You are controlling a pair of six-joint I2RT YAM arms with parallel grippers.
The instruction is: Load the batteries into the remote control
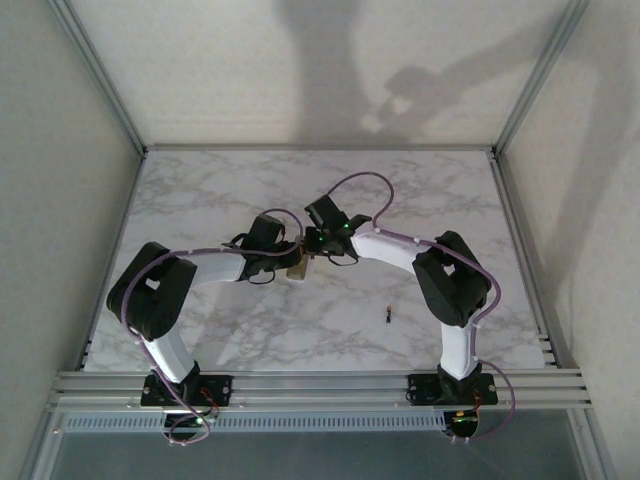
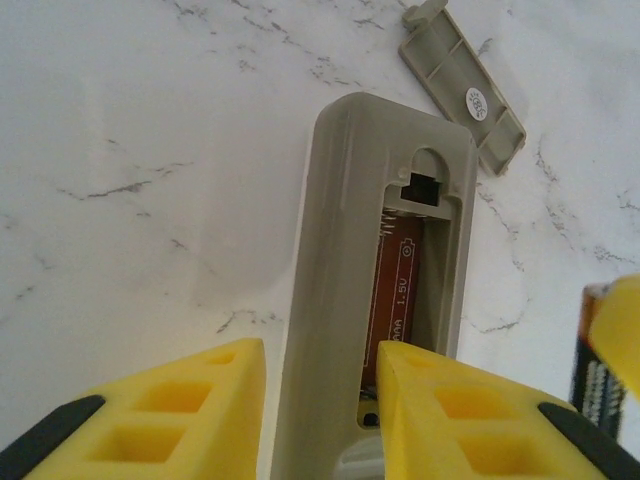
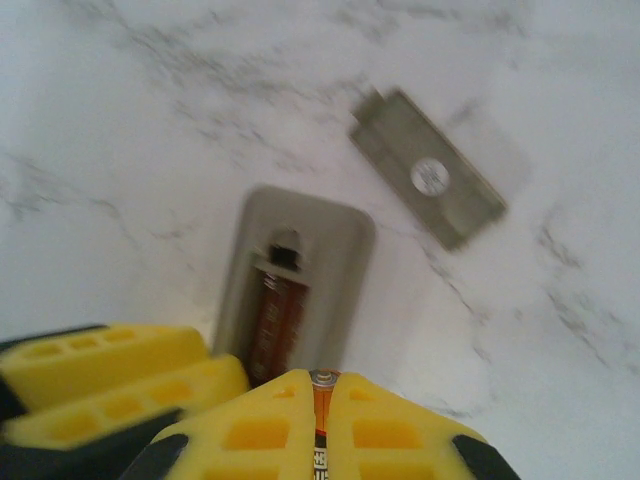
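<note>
Your left claw point(image 2: 320, 362) is pinched narrow on the remote control point(image 2: 345, 230), with a yellow finger point(image 2: 215, 400) on each side of its lower body. The remote's back faces the left wrist camera, with the compartment open and a brown board showing inside.

Your right claw point(image 3: 322, 380) is closed tight on a battery point(image 3: 322, 398), whose copper tip pokes out between the fingertips. In the right wrist view that battery sits just short of the near end of the remote, close to the open compartment; whether it touches, can't tell. In the left wrist view the same battery shows at the right edge, beside the remote and apart from it.

The battery cover point(image 2: 465, 85) lies flat on the marble table point(image 2: 120, 150), past the remote's far end and off to the right, not touching it.

In the top view both claws meet mid-table. The second battery point(image 1: 388, 314) lies on the table near the right arm, well apart from both claws.
</note>
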